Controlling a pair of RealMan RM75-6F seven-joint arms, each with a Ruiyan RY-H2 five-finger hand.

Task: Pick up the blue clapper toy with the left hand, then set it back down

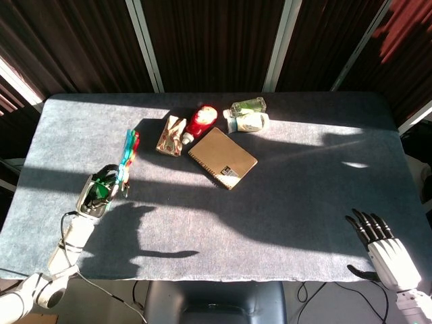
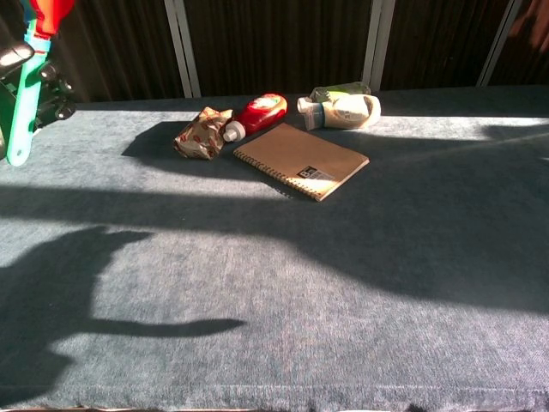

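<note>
My left hand holds the clapper toy by its handle, lifted above the left side of the table. The toy has a blue and green handle and red, yellow and blue clapper plates, seen edge-on in the head view. In the chest view the toy stands nearly upright at the top left corner, its top cut off by the frame, with the left hand around it. My right hand is held above the table's near right corner, fingers spread, holding nothing.
At the back middle lie a crumpled snack packet, a red bottle, a brown spiral notebook and two pale bottles. The grey table has dark shadows across its middle.
</note>
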